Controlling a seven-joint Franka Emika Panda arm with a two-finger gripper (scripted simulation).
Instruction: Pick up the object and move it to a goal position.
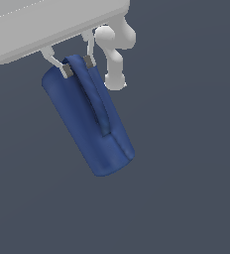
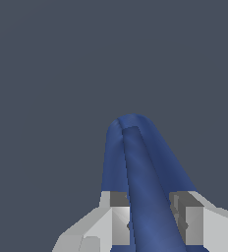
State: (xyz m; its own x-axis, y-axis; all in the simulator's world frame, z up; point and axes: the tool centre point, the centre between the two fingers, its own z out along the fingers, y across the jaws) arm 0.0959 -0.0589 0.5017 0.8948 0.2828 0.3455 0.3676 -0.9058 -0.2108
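Pincer (image 2: 153, 221) clamped on bag (image 1: 87, 124) strap (image 2: 148, 197); carrying step. Next: steady move to goal, unseen here.

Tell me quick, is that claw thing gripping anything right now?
Gripper: closed on the strap of the dark blue soft cylindrical bag, one finger on each side.

A flat, plain dark grey floor (image 1: 186, 198) filled the exterior view from twelve o'clock to six o'clock, and whether the blue bag (image 1: 87, 119) rested on it could not be told.
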